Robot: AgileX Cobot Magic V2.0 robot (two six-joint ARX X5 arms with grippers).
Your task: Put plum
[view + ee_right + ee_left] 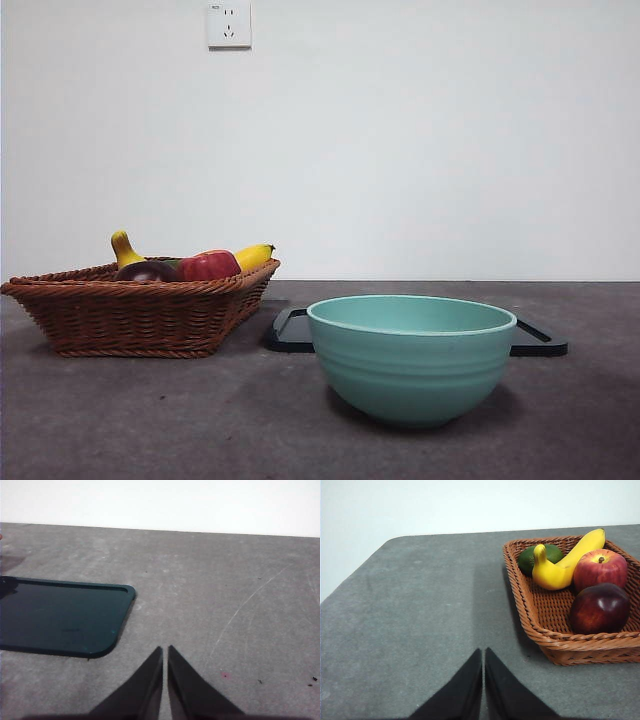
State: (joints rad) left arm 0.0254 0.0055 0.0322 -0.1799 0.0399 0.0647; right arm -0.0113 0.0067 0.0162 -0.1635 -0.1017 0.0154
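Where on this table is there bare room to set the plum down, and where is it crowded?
Free: the grey table beside the woven wicker basket, the flat dark tray, and the round teal bowl, as far as the views show. Crowded: the basket, where the dark glossy plum sits with the red apple, yellow banana and a green fruit.

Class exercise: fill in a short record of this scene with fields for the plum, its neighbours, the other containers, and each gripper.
plum: lies in the wicker basket, beside the red apple
other fruit: banana, green fruit, both in the basket
bowl: turquoise, upright, on the table
tray: dark, flat, behind the bowl
left gripper: fingers shut, holding nothing, short of the basket
right gripper: fingers shut, holding nothing, near the tray
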